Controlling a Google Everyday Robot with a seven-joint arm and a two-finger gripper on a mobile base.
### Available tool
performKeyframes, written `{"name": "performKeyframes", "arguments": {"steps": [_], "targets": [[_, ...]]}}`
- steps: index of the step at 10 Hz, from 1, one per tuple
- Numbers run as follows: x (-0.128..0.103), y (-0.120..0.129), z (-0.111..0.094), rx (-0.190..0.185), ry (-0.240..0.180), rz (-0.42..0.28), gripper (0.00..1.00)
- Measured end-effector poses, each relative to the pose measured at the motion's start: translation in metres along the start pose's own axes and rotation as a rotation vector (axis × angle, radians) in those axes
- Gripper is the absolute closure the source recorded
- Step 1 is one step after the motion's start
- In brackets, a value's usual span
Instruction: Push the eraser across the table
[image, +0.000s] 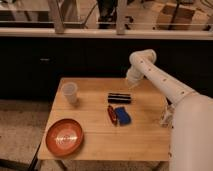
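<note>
The eraser (120, 98) is a narrow black bar lying crosswise on the light-brown wooden table (100, 135), a little right of its middle. My gripper (130, 84) hangs from the white arm (160, 80) just behind the eraser's right end, close to the table's far edge. It looks apart from the eraser.
A blue block (123, 115) with a red piece (112, 114) lies just in front of the eraser. A pale cup (70, 92) stands at the back left. A red plate (65, 136) sits at the front left. A dark cabinet wall (40, 65) runs behind the table.
</note>
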Motion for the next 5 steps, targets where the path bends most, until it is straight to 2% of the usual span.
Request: {"name": "performKeyframes", "arguments": {"steps": [1,2,4,5], "targets": [[0.023,0.009,0.011,-0.017,0.009,0.040,1.00],[0.034,0.016,0.021,-0.031,0.010,0.064,1.00],[0.048,0.027,0.038,-0.052,-0.004,0.104,1.00],[0.052,0.034,0.039,-0.059,-0.016,0.121,1.00]]}}
